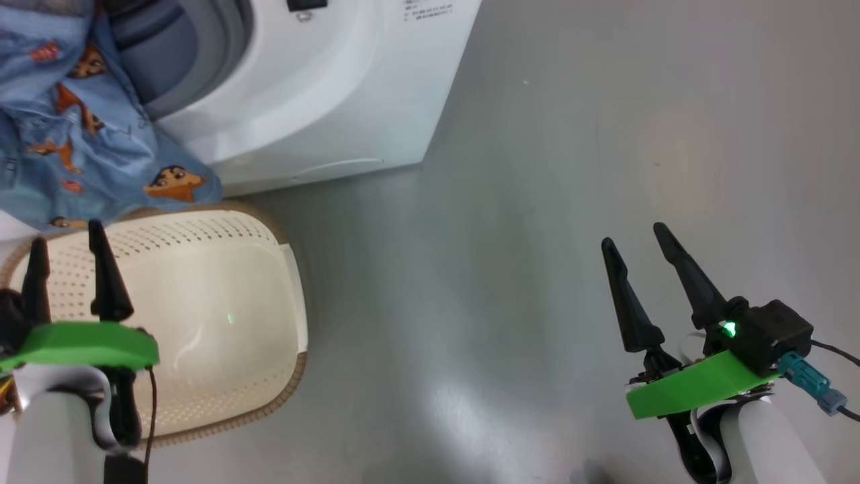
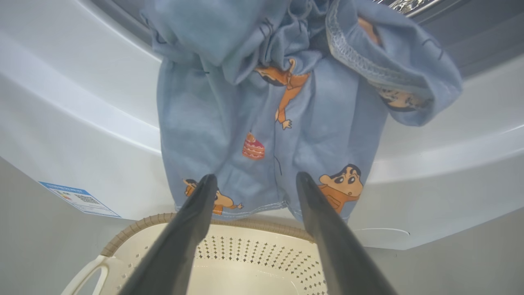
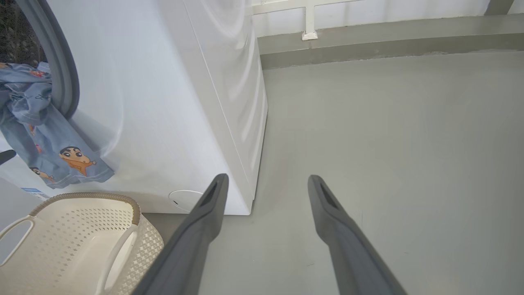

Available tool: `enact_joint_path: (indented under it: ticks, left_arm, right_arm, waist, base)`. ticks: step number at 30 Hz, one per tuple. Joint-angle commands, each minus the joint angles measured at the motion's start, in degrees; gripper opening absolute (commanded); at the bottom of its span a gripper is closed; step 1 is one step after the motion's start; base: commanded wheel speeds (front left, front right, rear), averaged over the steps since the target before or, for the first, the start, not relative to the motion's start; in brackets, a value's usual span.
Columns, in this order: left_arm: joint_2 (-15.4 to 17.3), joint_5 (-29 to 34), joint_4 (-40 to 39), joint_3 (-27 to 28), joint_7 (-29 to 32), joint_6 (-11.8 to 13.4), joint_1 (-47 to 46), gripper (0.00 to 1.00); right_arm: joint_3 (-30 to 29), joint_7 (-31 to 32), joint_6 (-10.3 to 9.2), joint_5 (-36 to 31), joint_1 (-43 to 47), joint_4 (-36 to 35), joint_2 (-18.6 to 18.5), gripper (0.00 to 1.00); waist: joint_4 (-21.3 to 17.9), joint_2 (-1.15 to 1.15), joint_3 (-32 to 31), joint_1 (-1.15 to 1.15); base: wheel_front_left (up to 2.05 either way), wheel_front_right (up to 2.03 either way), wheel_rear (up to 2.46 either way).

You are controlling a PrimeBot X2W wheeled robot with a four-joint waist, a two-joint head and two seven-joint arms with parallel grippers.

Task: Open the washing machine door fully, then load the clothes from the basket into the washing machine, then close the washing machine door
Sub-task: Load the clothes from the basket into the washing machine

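Leftward, the clothes [image 1: 60, 148] hang out of the opening of the washing machine [image 1: 336, 101], hem just above the basket [image 1: 201, 235]. Left gripper [image 1: 66, 235] and right gripper [image 1: 635, 235]: fingers spread apart, grasping nothing.

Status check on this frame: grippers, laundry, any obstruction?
Left gripper open above basket; right gripper open over floor. Basket empty. Clothes hang out of washer opening, down its front. Likely to block closing.
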Motion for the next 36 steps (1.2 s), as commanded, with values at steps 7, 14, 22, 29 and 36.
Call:
enact_joint_path:
  ticks: [7,14,22,29,36]
  left_arm:
    - [1.6,-0.1,2.1,3.3,-0.3,-1.0,-5.8,1.00]
    - [2.0,-0.1,6.0,4.7,-0.3,-1.8,-10.9,1.00]
    - [3.1,-0.3,8.7,6.2,-0.3,-2.7,-16.2,0.11]
    - [2.2,0.2,6.8,5.6,-0.3,-3.4,-15.2,0.00]
    - [1.0,0.3,-2.0,2.5,-0.3,-3.6,-10.8,0.00]
  right_arm:
    - [0.2,-0.3,0.09,-0.2,-0.1,-2.0,-0.2,1.00]
    - [0.1,-0.3,0.09,-0.5,-0.5,-2.4,0.0,1.00]
    - [-0.1,-0.3,0.09,-0.7,-1.0,-2.4,0.4,1.00]
    - [-0.3,-0.3,0.09,-0.6,-1.2,-1.8,0.6,1.00]
    - [-0.1,-0.3,0.09,-0.2,-1.0,-0.9,0.8,1.00]
  waist:
    - [-0.5,0.00,4.4,0.00]
    - [-0.8,0.00,6.2,0.00]
    - [-1.2,0.00,7.2,0.00]
    - [-0.5,0.00,5.6,0.00]
    - [0.8,0.00,2.9,0.00]
  base:
    - [0.00,0.00,0.00]
    - [0.00,0.00,0.00]
    - [0.00,0.00,0.00]
    - [0.00,0.00,0.00]
    - [0.00,0.00,0.00]
